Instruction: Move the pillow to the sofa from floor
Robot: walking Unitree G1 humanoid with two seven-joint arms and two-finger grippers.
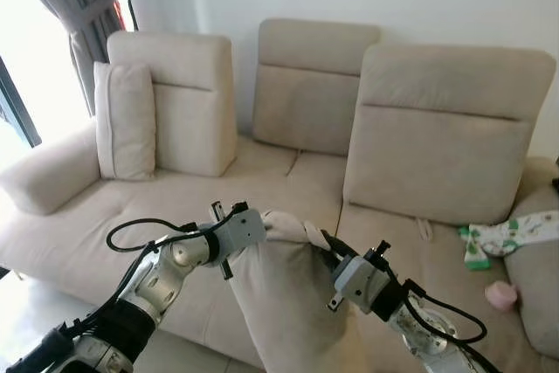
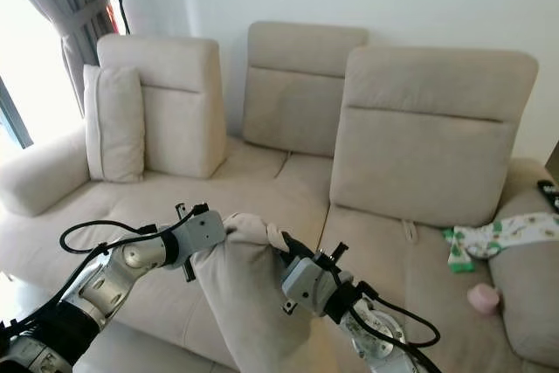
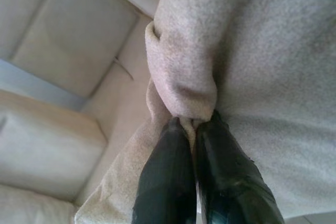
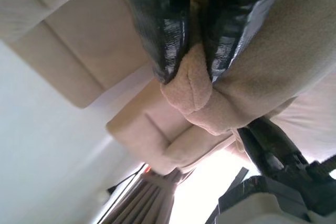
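I've got the pillow (image 1: 284,299) off the floor, hanging between both arms in front of the sofa (image 1: 288,183) — left gripper (image 3: 193,127) and right gripper (image 4: 190,72) each pinched on a top corner. Next I'd carry it forward over the seat, then release.

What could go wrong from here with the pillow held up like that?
Both tools pinch only small folds at the pillow top: left tool, right tool. The fabric might slip and drop it short of the sofa. A far swing right could knock the pink thing off the seat.
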